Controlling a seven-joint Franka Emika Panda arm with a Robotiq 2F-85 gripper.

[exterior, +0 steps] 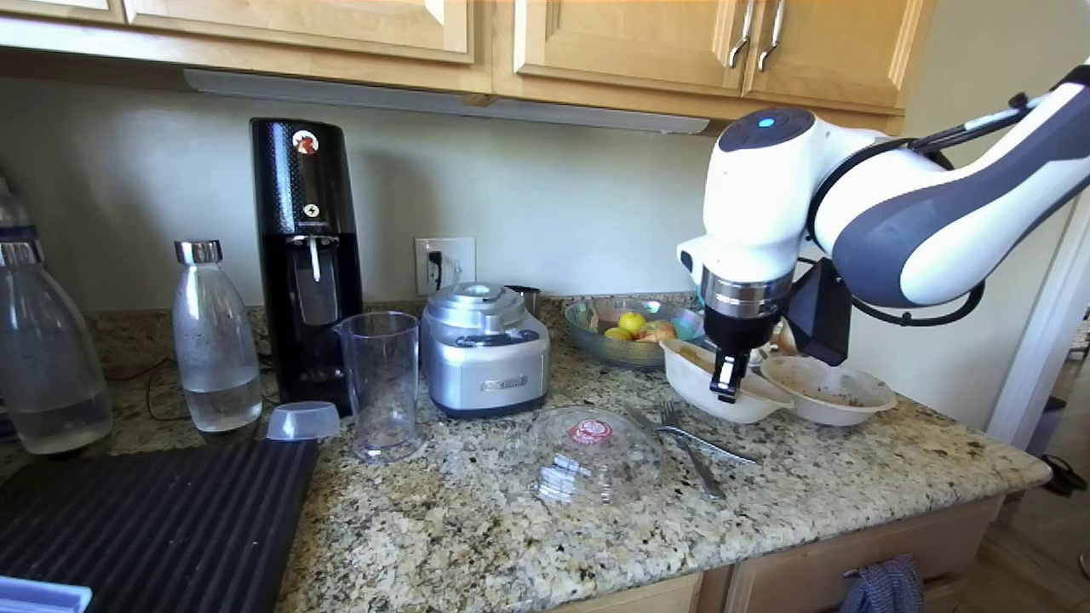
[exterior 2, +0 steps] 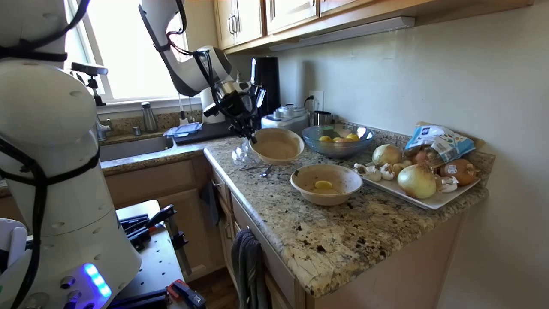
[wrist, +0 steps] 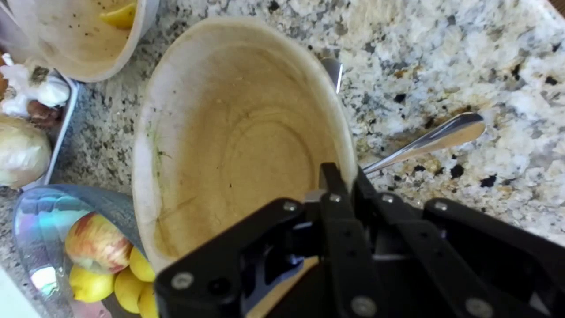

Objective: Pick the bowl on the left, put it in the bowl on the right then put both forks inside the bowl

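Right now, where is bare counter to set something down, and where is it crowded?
Bare counter lies between the lemon-wedge bowl and the front corner, and between the ridged black mat and clear dome. Crowded: between that bowl, the onion tray and the fruit bowl, and around the forks near the held bowl.

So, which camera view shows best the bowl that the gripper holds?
The wrist view: the held bowl appears largest there, with most of its inside visible and the gripper pinching its rim. Both exterior views show it smaller and tilted.
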